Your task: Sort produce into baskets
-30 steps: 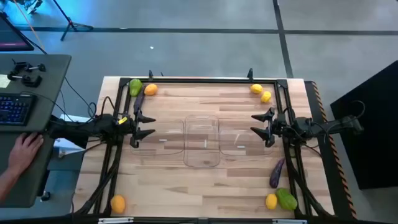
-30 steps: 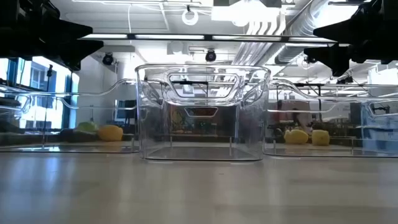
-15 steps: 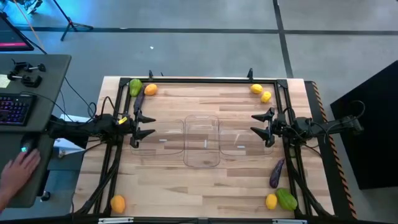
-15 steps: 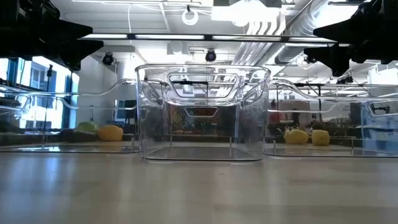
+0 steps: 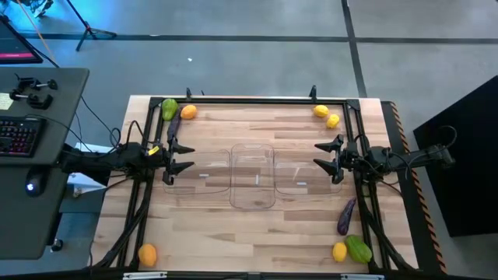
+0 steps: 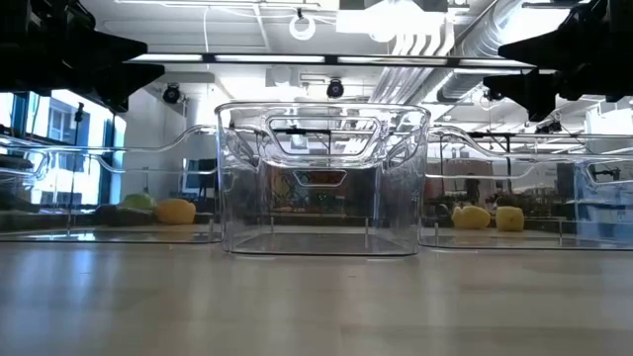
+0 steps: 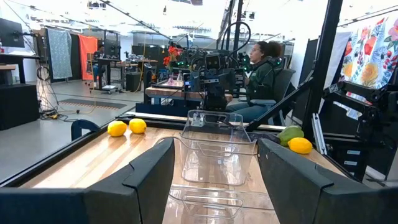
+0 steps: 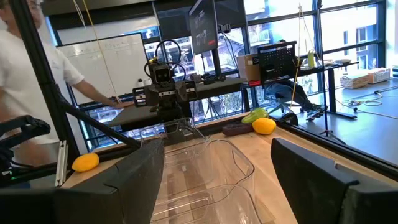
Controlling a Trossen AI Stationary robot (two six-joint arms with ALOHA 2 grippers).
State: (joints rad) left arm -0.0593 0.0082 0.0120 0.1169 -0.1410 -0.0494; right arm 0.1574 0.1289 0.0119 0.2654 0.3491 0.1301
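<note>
While produce [image 5: 345, 216] rings them, 3 clear baskets [image 5: 253, 176] empty

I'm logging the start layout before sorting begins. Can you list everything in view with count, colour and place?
Baskets: three, clear, side by side at the table's centre, nothing in them.
Lemons: three, yellow, two at the far right corner, one near right.
Orange fruits: two, far left corner and near left corner.
Green pieces: two, far left and near right.
Eggplants: two, dark purple, near right and far left.
Table: one, light wood.
Left gripper: open, left of the baskets.
Right gripper: open, right of the baskets.
</note>
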